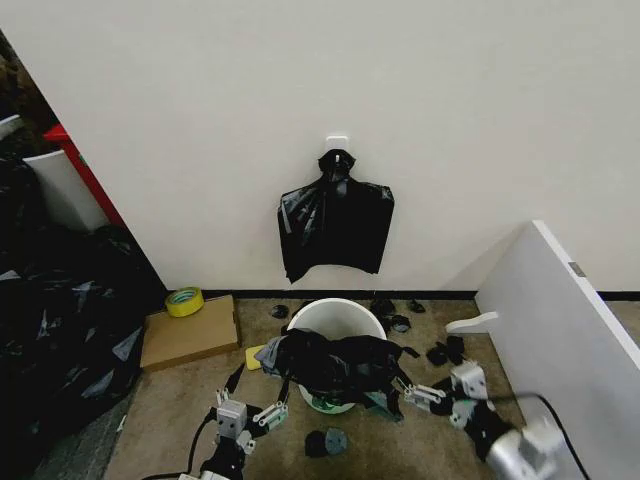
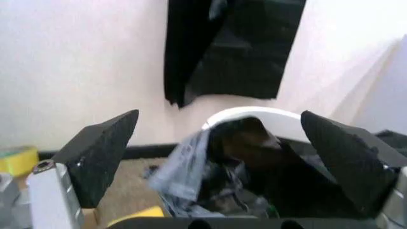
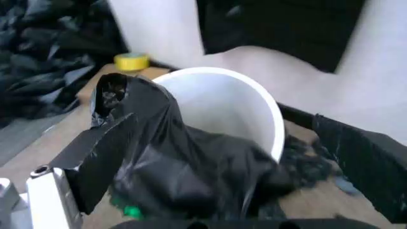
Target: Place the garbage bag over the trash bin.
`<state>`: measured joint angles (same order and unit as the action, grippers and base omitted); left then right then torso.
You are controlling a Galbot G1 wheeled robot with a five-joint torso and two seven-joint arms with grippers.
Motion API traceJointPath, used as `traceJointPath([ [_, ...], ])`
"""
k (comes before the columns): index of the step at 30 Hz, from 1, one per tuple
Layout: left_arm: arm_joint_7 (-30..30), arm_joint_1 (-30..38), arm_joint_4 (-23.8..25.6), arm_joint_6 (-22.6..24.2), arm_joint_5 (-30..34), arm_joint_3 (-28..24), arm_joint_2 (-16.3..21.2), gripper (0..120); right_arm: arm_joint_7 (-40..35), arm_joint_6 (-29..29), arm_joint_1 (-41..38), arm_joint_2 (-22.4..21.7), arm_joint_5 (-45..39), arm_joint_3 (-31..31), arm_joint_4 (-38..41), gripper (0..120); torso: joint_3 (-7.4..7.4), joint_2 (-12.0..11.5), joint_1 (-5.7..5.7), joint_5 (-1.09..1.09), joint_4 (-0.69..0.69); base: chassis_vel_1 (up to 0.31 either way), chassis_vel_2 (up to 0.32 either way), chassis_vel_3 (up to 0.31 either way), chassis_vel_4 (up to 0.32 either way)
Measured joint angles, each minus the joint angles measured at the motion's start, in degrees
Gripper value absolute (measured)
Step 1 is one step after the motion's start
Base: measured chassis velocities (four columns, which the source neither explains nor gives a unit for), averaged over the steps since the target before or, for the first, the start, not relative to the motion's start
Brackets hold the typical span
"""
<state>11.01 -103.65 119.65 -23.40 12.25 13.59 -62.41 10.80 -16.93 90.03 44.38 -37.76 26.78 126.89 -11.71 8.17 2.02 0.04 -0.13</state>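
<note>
I face a white wall [image 1: 200, 120] over a brown floor [image 1: 170, 420] (black scraps lie around). My left gripper [image 1: 250, 417] and right gripper [image 1: 420, 394] both gape wide, holding nothing, flanking the bin [image 1: 337, 318]. The garbage bag [image 1: 335, 362] drapes over the bin's near rim, between them.

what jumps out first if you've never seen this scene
A glossy black garbage bag lies crumpled over the near rim of the white trash bin, far rim bare. Both hands, left hand and right hand, sit open, flanking it. A bundle of black bags hangs on the wall behind.
</note>
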Motion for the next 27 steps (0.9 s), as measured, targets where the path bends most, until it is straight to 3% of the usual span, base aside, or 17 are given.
traceJointPath([
  [6,-1.48,-3.55,1.38,-3.02,-3.33,4.22,-3.71,100,4.72,-5.75,-26.61,-2.54,-5.60,-16.25,-12.72,100,0.00,0.00,0.00,0.01,0.01,0.000,0.000,0.000,0.000],
  [13,-1.69,-7.56,2.96,-4.24,-3.64,6.73,-6.85,100,10.67,-7.50,-50.49,1.48,-3.60,-34.60,-30.24,100,-0.01,-0.01,0.00,-0.01,-0.01,0.000,0.000,0.000,0.000],
  [21,-1.87,-9.00,3.52,-4.40,-3.91,7.60,-8.50,100,18.96,-6.26,-61.43,7.04,1.76,-44.90,-45.04,100,0.00,-0.01,0.00,0.00,-0.02,0.000,0.000,0.000,0.000],
  [27,-1.89,-9.23,3.81,-4.40,-3.93,7.62,-8.96,100,22.27,-4.92,-64.07,9.10,4.91,-46.74,-51.17,97,0.00,-0.01,0.00,0.00,-0.03,0.000,0.000,0.000,0.000],
])
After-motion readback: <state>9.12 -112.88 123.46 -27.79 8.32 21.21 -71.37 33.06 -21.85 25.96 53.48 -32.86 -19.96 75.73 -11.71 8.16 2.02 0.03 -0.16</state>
